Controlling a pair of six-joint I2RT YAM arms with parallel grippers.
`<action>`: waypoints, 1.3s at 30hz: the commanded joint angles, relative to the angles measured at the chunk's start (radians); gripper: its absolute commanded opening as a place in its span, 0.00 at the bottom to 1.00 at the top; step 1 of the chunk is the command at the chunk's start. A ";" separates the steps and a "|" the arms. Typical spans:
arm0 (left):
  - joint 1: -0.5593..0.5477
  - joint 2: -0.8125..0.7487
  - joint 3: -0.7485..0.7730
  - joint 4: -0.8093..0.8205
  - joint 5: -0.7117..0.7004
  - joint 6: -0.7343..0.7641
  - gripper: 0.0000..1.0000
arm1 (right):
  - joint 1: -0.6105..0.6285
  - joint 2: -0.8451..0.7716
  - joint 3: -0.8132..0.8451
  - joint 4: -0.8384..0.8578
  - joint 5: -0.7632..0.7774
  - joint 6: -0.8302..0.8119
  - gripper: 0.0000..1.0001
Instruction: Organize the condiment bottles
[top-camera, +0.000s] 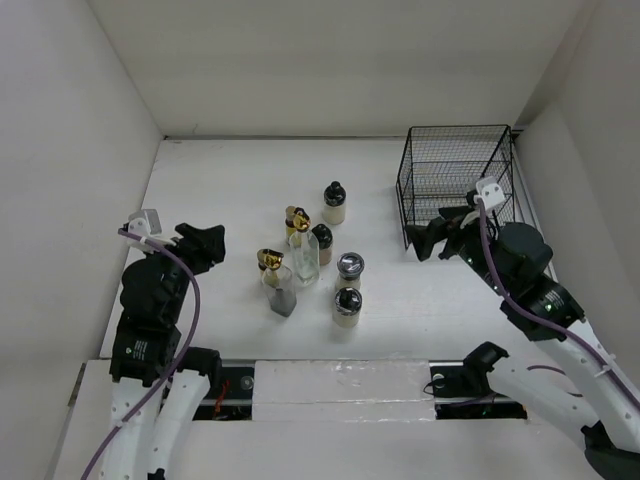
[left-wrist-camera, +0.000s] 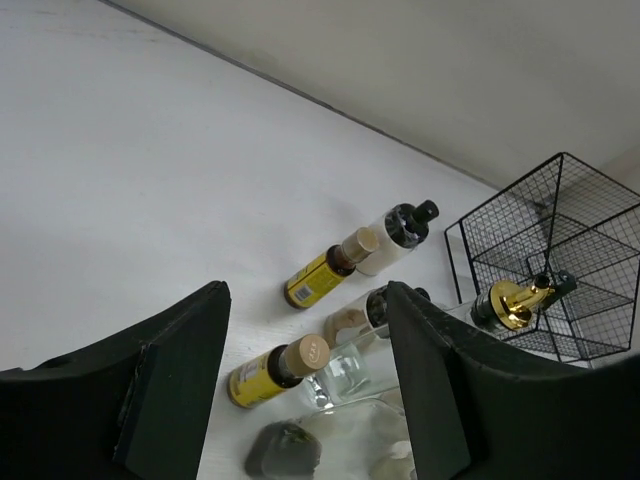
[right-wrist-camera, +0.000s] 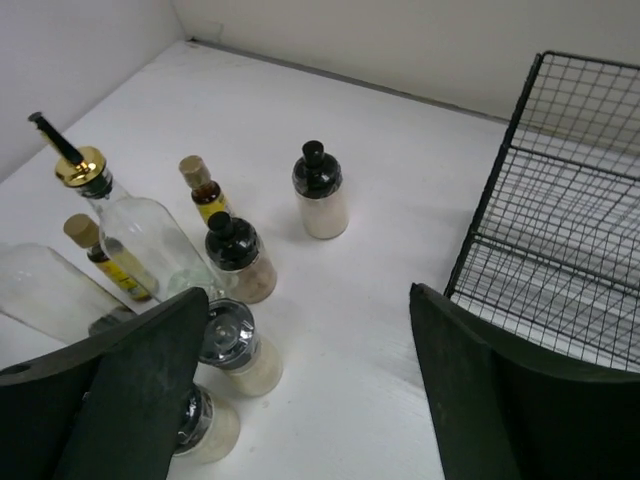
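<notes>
Condiment bottles clustered mid-table, between both arms. Left gripper jaws apart, empty, left of cluster. Right gripper jaws wide, empty, beside wire basket far right.

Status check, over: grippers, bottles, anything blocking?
Left gripper open, empty. Right gripper open, empty, beside wire basket. Condiment bottles clustered mid-table, none held. No obstruction seen.

black wire basket, standing at far right corner of white worktop; plain white walls enclosing it on three sides.
</notes>
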 joint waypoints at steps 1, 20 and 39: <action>-0.004 0.027 -0.010 0.065 0.045 0.027 0.60 | -0.005 -0.005 -0.004 0.054 -0.094 0.016 0.86; -0.004 0.058 -0.049 0.110 0.063 0.062 0.27 | 0.250 0.409 0.053 0.280 -0.199 -0.082 0.78; -0.004 0.061 -0.049 0.110 0.054 0.071 0.39 | 0.261 0.747 0.191 0.591 -0.288 -0.073 0.80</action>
